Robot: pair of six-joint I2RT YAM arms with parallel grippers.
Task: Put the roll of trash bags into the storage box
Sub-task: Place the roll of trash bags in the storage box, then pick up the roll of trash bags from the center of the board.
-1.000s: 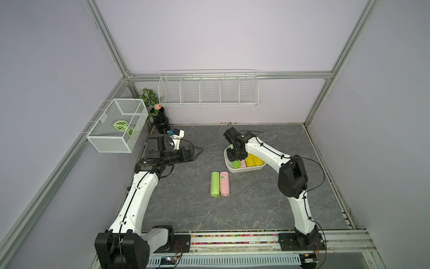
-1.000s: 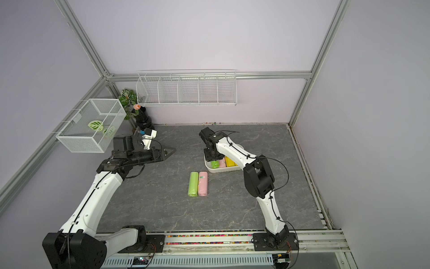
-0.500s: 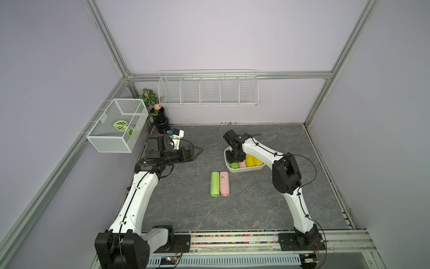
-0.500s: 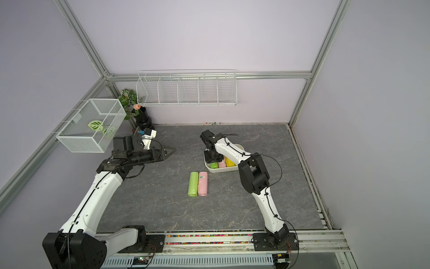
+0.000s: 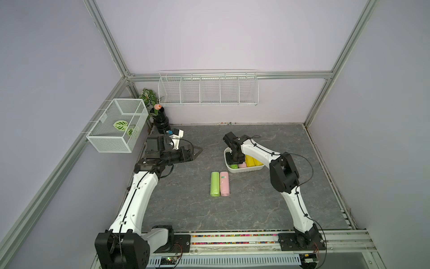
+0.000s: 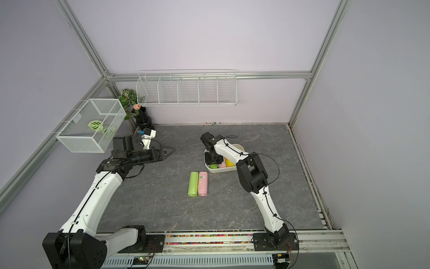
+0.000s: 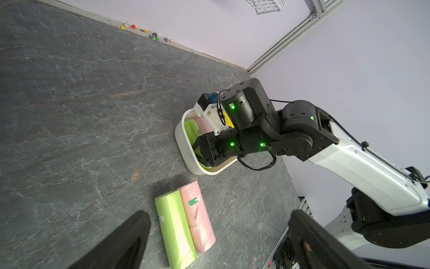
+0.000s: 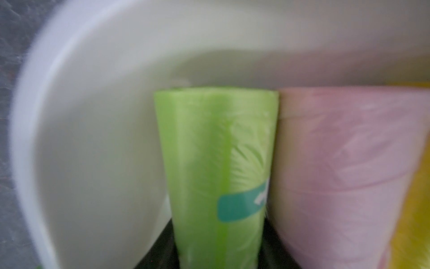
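Grey, marble-veined bench [image 5: 186, 209] is enclosed by lilac walls, on which a white mesh basket [image 5: 116, 125] at the left and a long wire rack [image 5: 208, 89] at the rear are hung. Along the left side the left arm [image 5: 142, 193] is stretched over the bench, and the left jaws are spread wide, as is seen from the left wrist.

Near the middle two rolls are laid side by side, touching: a loose green roll [image 5: 215, 184] and a loose pink roll [image 5: 224, 183]. Each is a plump cylinder of crinkled film, the pink one with a small teal label.

Just right of them and farther back the storage box [image 5: 244, 170] is set, a shallow glossy white tub with rounded corners. Packed side by side in it are a boxed green roll [image 8: 216, 174], a boxed pink roll [image 8: 349, 163] and yellow rolls [image 5: 249, 160]. The boxed green roll is lime, faintly translucent and marked by a teal label, with one end near the box's curved wall.

The right arm [image 5: 258, 151] is bent down into the box, and the right jaws are placed close on either side of that roll. Whether it is pinched or merely flanked cannot be told.
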